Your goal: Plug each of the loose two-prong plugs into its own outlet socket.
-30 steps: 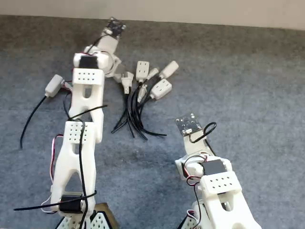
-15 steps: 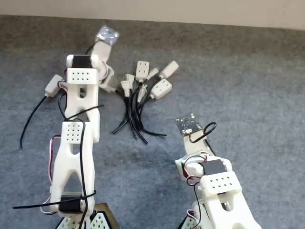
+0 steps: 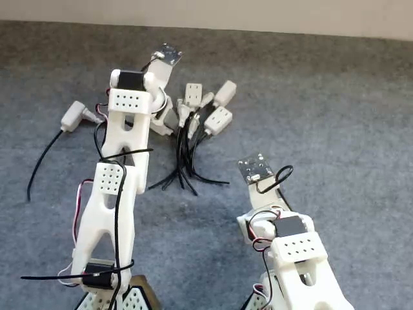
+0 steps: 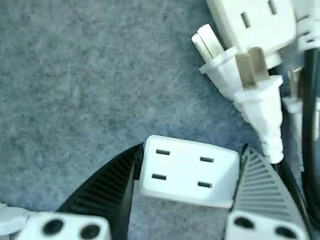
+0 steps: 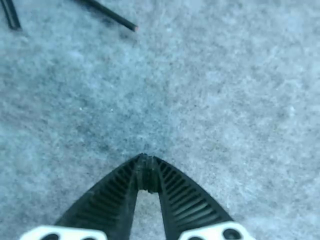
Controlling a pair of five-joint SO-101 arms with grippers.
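The outlet socket (image 4: 187,172) faces its slots upward, its long axis spanning the left gripper (image 4: 192,152), whose fingers clasp both short ends. Just beside the socket a two-prong plug (image 4: 250,85) points its prongs away from it. Well apart from the socket, the right gripper (image 5: 146,167) has its fingertips pressed together, holding nothing.

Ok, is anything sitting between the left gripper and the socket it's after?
Nothing visible does. The outlet socket sits between the fingers of the left gripper, one against each side. A loose plug lies just beyond it on the carpet.
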